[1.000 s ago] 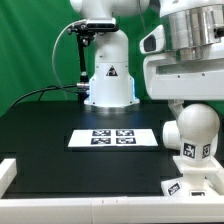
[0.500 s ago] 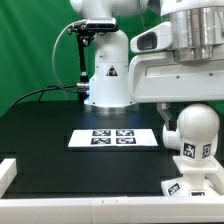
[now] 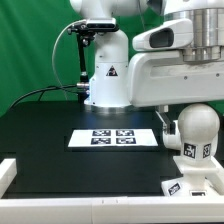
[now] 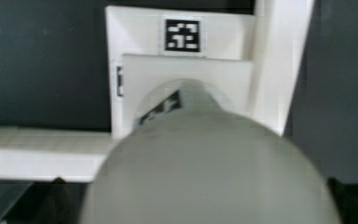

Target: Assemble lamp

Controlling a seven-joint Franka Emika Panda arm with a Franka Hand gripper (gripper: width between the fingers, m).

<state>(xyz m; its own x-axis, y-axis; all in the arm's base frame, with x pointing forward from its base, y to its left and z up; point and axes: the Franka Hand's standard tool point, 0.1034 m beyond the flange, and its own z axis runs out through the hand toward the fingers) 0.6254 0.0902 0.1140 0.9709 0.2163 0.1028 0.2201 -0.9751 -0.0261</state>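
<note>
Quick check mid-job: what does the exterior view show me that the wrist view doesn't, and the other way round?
Only the exterior view: the marker board, the arm's pedestal and the green backdrop. Only the wrist view: a close look past the blurred bulb at a tagged face of the base. Both: the bulb, the base and the black table. Neither shows whether the claw is open.
</note>
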